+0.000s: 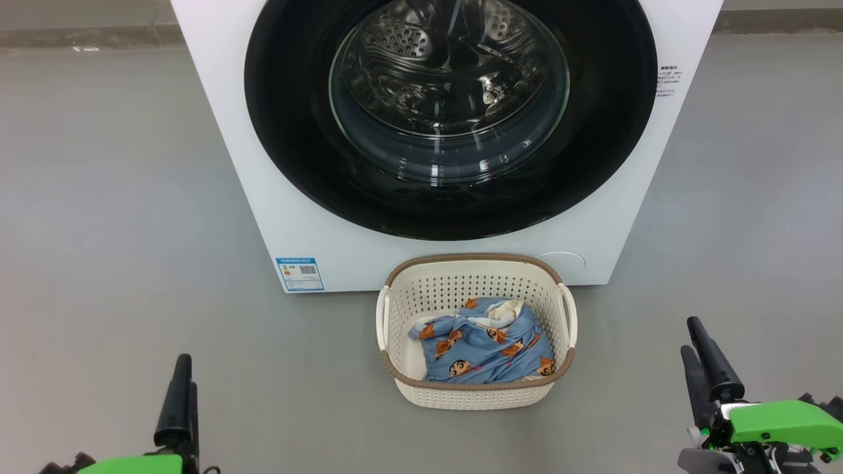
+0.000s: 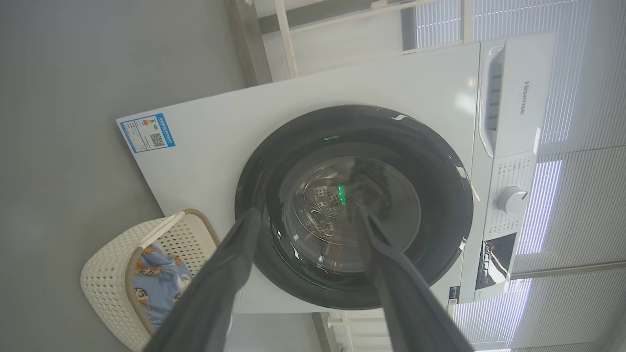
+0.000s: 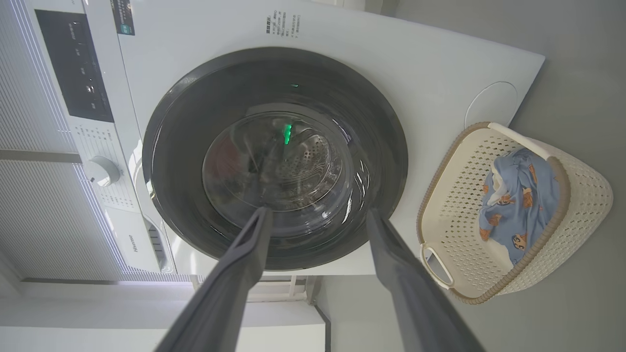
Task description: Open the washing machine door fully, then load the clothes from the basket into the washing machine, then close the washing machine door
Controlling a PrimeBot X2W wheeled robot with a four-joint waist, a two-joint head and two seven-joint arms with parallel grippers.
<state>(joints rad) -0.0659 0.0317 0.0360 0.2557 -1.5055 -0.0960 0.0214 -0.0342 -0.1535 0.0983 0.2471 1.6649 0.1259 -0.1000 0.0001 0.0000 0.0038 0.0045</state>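
Washing machine door (image 1: 451, 118) sits shut, clothes (image 1: 484, 345) lie in the basket (image 1: 461, 280) on the floor (image 1: 99, 197) just before it, left gripper (image 2: 305, 215) and right gripper (image 3: 318, 210) hang spread and empty: every step remains.

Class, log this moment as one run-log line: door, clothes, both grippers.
washing machine door: shut | clothes: in basket | left gripper: open, empty | right gripper: open, empty

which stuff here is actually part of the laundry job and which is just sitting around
Part of the job: big white front-loading washing machine; its round black-rimmed glass door, shut; cream perforated plastic basket with brown rim; light blue printed clothes inside it.
Just there: small blue label sticker; round white control dial; grey floor.
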